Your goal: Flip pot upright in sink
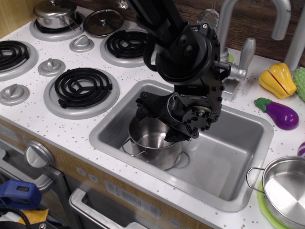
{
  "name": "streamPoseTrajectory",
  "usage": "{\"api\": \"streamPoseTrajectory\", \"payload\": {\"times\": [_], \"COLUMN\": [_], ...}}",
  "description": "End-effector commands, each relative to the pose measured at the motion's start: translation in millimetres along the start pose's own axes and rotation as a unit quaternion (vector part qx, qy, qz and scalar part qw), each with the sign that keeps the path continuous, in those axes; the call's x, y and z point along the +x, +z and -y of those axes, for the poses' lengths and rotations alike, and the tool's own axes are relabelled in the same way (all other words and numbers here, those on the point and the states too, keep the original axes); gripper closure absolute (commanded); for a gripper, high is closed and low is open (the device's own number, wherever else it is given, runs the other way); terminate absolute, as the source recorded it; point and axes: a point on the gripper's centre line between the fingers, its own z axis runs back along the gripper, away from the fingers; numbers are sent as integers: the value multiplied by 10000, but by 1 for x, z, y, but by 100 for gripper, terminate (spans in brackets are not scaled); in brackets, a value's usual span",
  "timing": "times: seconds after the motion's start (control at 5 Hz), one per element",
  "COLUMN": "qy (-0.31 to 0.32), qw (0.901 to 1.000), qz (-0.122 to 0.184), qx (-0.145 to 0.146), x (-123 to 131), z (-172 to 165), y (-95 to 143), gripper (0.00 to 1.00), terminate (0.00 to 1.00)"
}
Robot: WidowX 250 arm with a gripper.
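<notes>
At the counter's near right corner, a wide steel pan [286, 191] sits on a green mat. Inside the sink [228, 157], the pot [152, 145] stands upright at the left of the basin, mouth up, one wire handle toward the front. Above its far rim, the black gripper [178, 128] reaches down; its claw is open and does not grip the rim. Beyond, a toy eggplant [279, 114] lies on the countertop.

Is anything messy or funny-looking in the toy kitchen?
Nothing is spilled or broken. The pot sits open side up in the sink, with the gripper right over its rim. One lid lies loose on the counter by the back burners, off its pot.
</notes>
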Motion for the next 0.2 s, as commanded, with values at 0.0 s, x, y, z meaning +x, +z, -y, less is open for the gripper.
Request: {"api": "streamPoseTrajectory", "payload": {"times": [0.0], "qy": [181], "qw": [9995], "qz": [261], "qx": [-56], "x": [14], "z": [-6], "y": [13], "gripper": [0], "terminate": [100]}}
